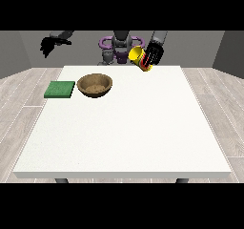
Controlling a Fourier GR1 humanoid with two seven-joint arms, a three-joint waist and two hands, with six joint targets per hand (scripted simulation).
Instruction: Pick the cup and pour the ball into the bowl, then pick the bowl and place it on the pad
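Observation:
A yellow cup with a red graphic [138,57] hangs tilted above the table's far edge, its open mouth turned toward the view's left. The hand at the view's right [153,54] has its fingers curled round the cup. The ball does not show. A brown wooden bowl [95,85] stands on the table at the far left. Just left of the bowl lies a flat green pad [60,89], close to the table's left edge. The hand at the view's left [47,45] is raised off to the side, beyond the table, holding nothing.
The large white table [128,128] stretches toward the camera. The robot's torso [119,46] stands behind the far edge. Wooden floor surrounds the table.

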